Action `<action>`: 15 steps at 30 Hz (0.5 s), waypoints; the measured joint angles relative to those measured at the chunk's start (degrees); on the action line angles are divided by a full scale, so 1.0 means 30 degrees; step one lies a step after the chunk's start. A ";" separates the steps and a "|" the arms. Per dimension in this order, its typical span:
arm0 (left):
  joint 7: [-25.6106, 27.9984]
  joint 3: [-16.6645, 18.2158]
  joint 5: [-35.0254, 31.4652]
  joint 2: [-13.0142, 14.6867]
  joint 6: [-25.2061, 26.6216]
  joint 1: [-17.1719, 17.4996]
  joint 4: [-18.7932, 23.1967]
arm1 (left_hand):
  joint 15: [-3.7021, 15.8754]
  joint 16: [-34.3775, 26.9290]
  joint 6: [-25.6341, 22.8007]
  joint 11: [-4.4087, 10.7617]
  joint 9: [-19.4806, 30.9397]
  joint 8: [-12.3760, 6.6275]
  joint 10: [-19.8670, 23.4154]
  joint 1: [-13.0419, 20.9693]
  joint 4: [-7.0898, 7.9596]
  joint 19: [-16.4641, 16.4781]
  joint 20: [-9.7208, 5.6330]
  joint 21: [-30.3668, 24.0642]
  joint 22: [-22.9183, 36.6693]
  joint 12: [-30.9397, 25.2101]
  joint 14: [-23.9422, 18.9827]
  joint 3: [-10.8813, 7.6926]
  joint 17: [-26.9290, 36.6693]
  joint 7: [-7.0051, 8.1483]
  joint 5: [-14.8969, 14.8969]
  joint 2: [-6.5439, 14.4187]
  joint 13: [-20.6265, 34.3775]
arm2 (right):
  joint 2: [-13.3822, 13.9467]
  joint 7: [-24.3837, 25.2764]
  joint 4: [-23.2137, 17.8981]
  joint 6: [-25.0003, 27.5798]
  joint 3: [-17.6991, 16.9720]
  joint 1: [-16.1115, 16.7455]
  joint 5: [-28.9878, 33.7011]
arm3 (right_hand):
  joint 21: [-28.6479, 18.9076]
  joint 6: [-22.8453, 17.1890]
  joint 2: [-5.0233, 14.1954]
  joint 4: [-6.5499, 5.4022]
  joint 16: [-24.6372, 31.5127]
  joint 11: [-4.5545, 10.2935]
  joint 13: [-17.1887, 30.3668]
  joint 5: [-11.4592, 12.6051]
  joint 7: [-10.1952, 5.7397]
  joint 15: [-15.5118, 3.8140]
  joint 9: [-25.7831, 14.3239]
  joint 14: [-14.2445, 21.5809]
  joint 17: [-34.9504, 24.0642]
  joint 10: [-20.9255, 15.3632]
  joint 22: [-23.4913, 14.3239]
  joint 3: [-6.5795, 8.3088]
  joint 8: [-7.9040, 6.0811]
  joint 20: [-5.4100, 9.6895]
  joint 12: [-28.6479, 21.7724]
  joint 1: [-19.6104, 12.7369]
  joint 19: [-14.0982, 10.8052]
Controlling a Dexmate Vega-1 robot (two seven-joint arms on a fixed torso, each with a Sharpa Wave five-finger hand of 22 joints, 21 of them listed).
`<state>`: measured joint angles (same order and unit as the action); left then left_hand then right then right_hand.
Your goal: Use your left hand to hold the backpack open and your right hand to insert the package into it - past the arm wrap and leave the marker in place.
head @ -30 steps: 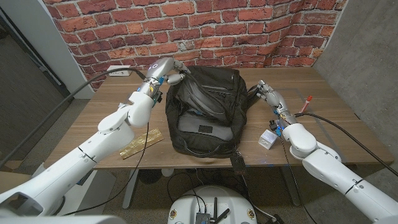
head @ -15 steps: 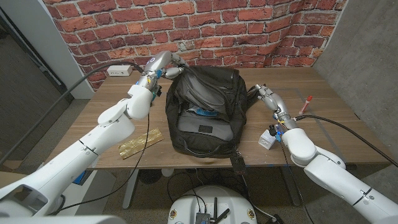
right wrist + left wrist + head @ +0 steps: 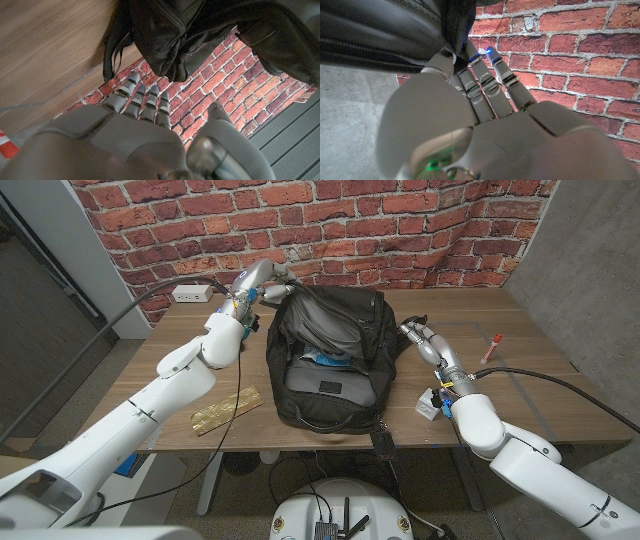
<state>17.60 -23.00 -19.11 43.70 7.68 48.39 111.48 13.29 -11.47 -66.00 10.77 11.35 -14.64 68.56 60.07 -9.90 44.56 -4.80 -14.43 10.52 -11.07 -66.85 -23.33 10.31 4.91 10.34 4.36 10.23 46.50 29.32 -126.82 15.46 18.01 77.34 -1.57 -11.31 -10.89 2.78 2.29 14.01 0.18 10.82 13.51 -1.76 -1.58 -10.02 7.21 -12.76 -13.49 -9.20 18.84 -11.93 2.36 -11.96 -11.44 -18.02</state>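
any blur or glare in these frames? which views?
Head view: sharp, evenly lit; backpack interior dark. Left wrist view: robot hand near the lens is soft, bricks sharper, blue and green LED glow. Right wrist view: robot hand blurred, backpack in focus.

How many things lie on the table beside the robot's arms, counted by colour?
Black: 1, backpack
Gold: 1, package
White: 2, small box and power strip
Red: 1, marker
Total: 5
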 measured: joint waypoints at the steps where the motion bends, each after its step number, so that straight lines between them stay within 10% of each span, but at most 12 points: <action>1: 0.0001 -0.0001 0.0065 -0.0005 -0.0044 -0.0023 -0.0044 | -0.0026 0.0000 0.0000 -0.0001 0.0001 0.0000 0.0001 0.0021 0.0000 0.0000 0.0000 0.0000 0.0000 -0.0001 -0.0046 0.0000 0.0000 0.0000 -0.0001 -0.0019 0.0000 | 0.0040 0.0007 -0.0122 0.0161 0.0001 0.0061 0.0081 | 0.0000 -0.0012 -0.0040 0.0119 0.0000 -0.0020 0.0001 0.0000 0.0012 0.0001 0.0000 0.0001 0.0000 -0.0064 0.0000 -0.0001 0.0000 0.0000 0.0000 -0.0040 0.0000; 15: -0.0001 -0.0064 0.1327 -0.0232 -0.0572 -0.0525 -0.0779 | 0.0095 0.0001 0.0001 0.0003 0.0002 0.0004 0.0007 0.0248 -0.0002 0.0137 -0.0075 0.0000 0.0000 -0.0003 -0.0160 0.0002 -0.0066 0.0000 -0.0017 -0.0092 0.0006 | 0.0873 0.0035 -0.2041 0.2763 -0.0309 0.1198 0.1285 | 0.0000 -0.0085 -0.0314 0.0746 0.0000 0.0016 -0.0002 -0.0132 0.0086 0.0011 -0.0089 0.0208 0.0076 -0.0215 0.0000 0.0140 0.0000 0.0034 0.0000 -0.0724 -0.0238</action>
<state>17.59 -23.19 -15.13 43.01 5.96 46.81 109.14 13.58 -11.47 -66.00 10.78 11.35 -14.63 68.58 60.81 -9.90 44.97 -5.02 -14.43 10.52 -11.08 -67.33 -23.32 10.11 4.91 10.29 4.08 10.25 49.12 29.42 -132.94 23.75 17.09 80.93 2.29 -11.31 -11.15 1.84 4.53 14.01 0.22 10.82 13.11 -1.50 -1.55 -10.28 7.83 -12.53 -14.13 -9.20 19.26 -11.93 2.46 -11.96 -13.61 -18.74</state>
